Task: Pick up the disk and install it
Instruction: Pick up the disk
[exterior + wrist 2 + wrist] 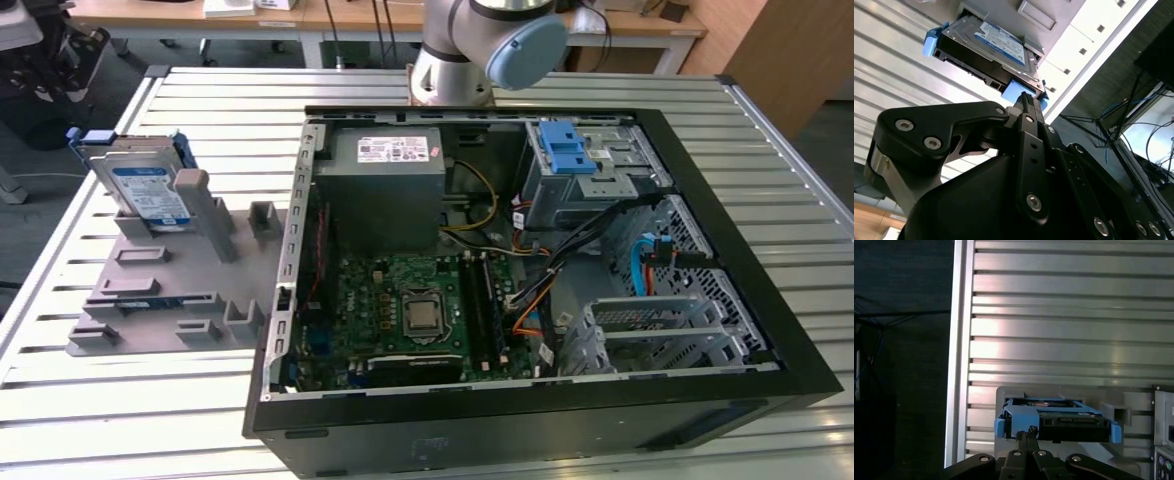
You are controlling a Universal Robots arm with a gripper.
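Exterior view: disk (139, 172) stands upright in the grey holder (147, 265), blue-and-white label (147, 198) showing. In both wrist views the gripper (1026, 431) has its fingers pressed together.

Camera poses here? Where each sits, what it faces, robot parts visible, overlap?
Exterior view: off the arm, high, looking down at table, open computer case, disk in grey holder; arm behind case.
First wrist view: on the arm, past the shut tool toward the disk's end.
Second wrist view: alongside the tool's linkage, facing the disk's label.
All share the disk.
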